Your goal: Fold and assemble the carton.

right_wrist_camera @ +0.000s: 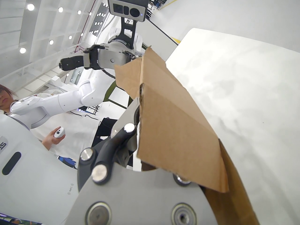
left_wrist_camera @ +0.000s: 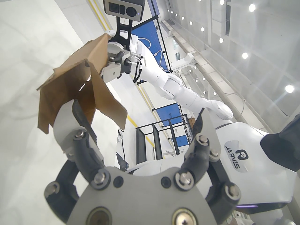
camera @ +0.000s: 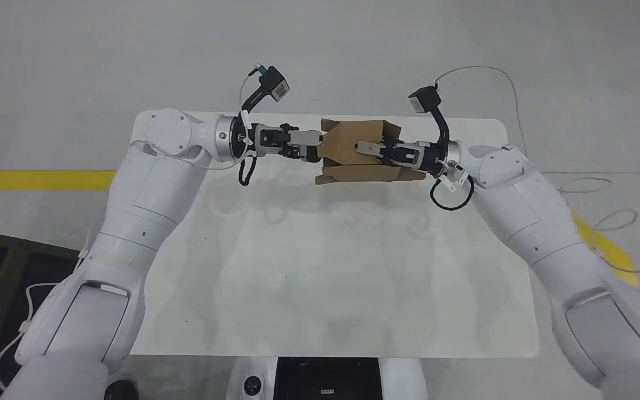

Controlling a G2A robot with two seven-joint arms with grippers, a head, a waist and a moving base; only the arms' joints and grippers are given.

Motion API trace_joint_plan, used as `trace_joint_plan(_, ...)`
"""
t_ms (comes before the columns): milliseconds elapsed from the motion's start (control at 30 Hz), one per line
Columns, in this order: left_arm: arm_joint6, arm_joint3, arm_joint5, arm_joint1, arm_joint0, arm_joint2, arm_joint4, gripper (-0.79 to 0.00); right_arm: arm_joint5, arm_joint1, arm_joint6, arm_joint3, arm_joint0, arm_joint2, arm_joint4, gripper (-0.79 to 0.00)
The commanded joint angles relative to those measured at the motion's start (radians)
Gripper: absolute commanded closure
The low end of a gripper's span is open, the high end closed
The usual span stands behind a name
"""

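Table: white, rounded corners. Both arms are stretched out over its far middle part.

Carton: brown cardboard, partly opened out, not yet closed up. It is held up over the far middle of the table, between the two grippers, with its long side running left to right. Loose flaps are noted. In the left wrist view one flap juts out toward the camera, another panel is folded back toward the right arm, and an open hollow is seen between them. In the right wrist view a flat panel is laid across the gripper, with a crease running along it.

Right gripper: placed at the right end of the carton, reaching in from the right. It is closed down narrow on a carton wall. From above, one finger is seen lying on top of the cardboard. In its own wrist view one metal finger is seen against the panel, and the other is hidden by cardboard.

Left gripper: placed at the left end of the carton. Its fingers are spread wide, with nothing clamped between them. One fingertip is seen overlapping the carton's nearest edge; whether contact is made cannot be told. The other fingertip is well apart from the cardboard.
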Motion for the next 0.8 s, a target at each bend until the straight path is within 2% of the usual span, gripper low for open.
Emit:
trace_joint_plan(0, 0.012, -0.007, 0.001, 0.003, 0.007, -0.007, 0.008, -0.785, 0.01, 0.003, 0.01, -0.027, -0.01, 0.001, 0.004, 0.0)
trace_joint_plan(433, 0.023, -0.033, 0.011, 0.012, 0.017, -0.033, 0.034, -0.785, 0.076, 0.022, 0.076, -0.178, -0.055, -0.01, 0.033, 0.0)
trace_joint_plan(767, 0.008, -0.039, 0.013, 0.006, 0.012, -0.024, 0.014, -0.785, 0.085, 0.03, 0.086, -0.191, -0.056, -0.018, 0.037, 0.0)
